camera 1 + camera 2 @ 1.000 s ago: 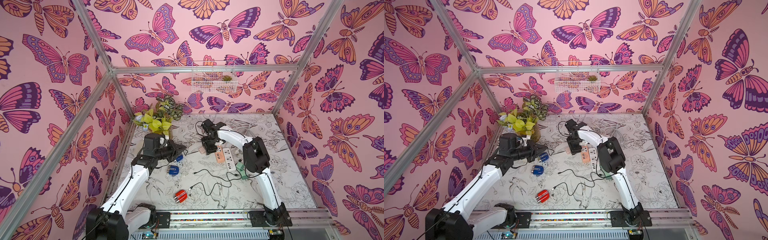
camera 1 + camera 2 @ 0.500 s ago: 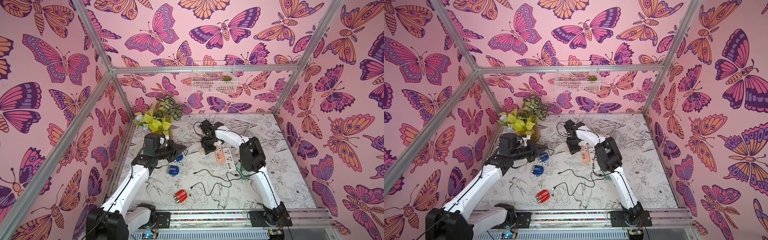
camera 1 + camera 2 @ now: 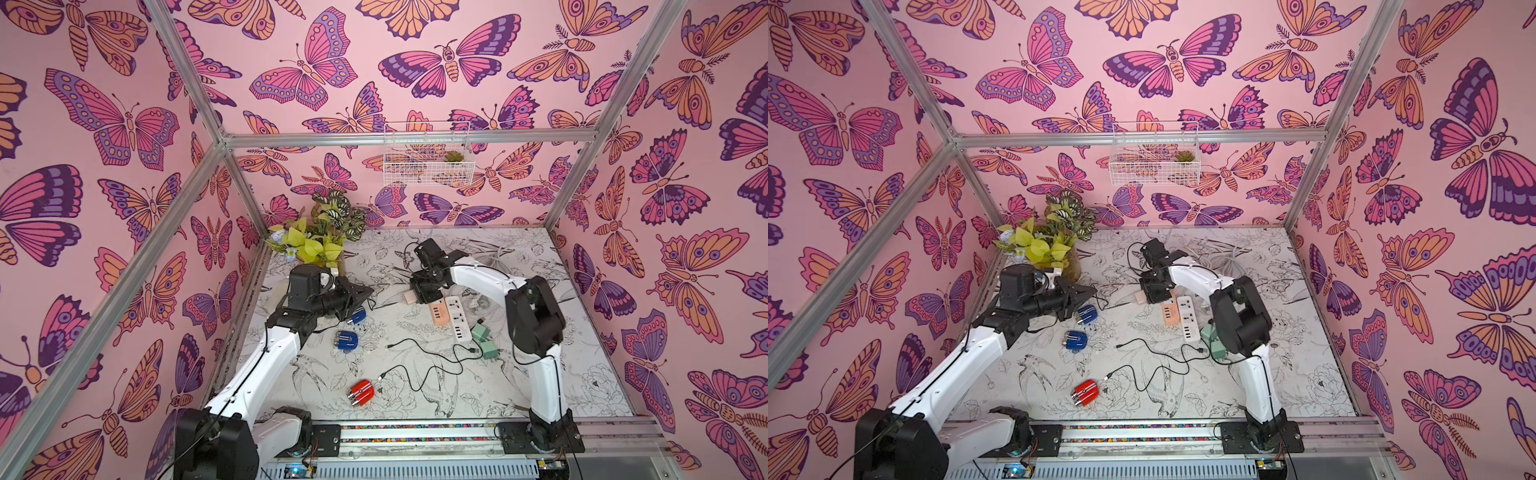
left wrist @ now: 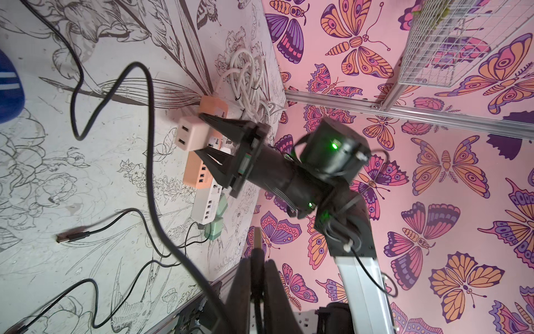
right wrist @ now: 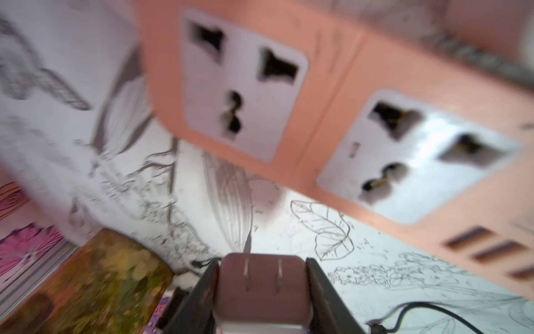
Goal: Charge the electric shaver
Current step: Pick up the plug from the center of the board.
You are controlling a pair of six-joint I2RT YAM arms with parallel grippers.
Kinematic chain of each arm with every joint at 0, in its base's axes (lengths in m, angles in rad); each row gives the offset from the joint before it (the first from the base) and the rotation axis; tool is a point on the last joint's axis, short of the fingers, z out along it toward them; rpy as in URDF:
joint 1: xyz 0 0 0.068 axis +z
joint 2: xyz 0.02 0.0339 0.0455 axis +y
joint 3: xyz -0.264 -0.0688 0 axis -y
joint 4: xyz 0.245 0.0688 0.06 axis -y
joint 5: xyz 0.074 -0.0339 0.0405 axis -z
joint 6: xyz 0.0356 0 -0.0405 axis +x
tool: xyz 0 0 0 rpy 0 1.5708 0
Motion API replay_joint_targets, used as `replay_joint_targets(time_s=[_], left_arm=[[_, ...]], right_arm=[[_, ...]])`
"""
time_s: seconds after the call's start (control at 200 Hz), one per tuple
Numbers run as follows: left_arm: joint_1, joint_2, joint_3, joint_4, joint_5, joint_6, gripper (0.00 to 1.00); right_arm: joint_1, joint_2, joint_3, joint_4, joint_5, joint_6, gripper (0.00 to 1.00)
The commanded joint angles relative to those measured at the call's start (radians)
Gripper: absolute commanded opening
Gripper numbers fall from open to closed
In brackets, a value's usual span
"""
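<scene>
Your right jaws grip the pink charger adapter [image 5: 261,284], prongs out, just beside the peach power strip [image 5: 326,95]. Your left jaws are closed on a black cable plug [image 4: 256,238]. The blue shaver [image 3: 357,318] lies on the bench [image 3: 561,374], left side, just nearer than them.

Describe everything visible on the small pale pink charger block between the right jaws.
The pale pink charger block is a small rounded cube of smooth, matte-looking plastic. One face has two empty USB ports; another shows two flat metal prongs, bare and facing back toward the wrist. The right gripper is shut on it, jaws pressing two opposite sides. It is beside the peach power strip, not plugged in; whether it touches the flower-printed table cannot be told.
</scene>
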Motion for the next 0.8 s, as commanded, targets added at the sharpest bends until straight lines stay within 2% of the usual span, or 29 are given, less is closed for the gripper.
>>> replay_joint_targets(time_s=[0.0,0.09,0.18,0.32,0.511,0.791], left_arm=[[-0.029,0.045,0.015,0.136,-0.016,-0.072,0.00],[-0.067,0.090,0.029,0.224,-0.038,-0.126,0.00],[-0.113,0.167,0.055,0.298,-0.051,-0.173,0.00],[-0.178,0.248,0.122,0.365,-0.071,-0.218,0.00],[-0.221,0.345,0.189,0.457,-0.093,-0.277,0.00],[-0.266,0.447,0.244,0.562,-0.101,-0.329,0.00]], right_arm=[[-0.034,-0.173,-0.160,0.379,-0.062,-0.076,0.13],[-0.059,-0.272,-0.355,0.718,-0.111,-0.029,0.11],[-0.084,-0.317,-0.472,0.985,-0.142,0.026,0.08],[-0.136,-0.350,-0.550,1.198,-0.201,0.068,0.05],[-0.186,-0.403,-0.616,1.246,-0.247,0.108,0.05],[-0.189,-0.423,-0.625,1.241,-0.238,0.117,0.04]])
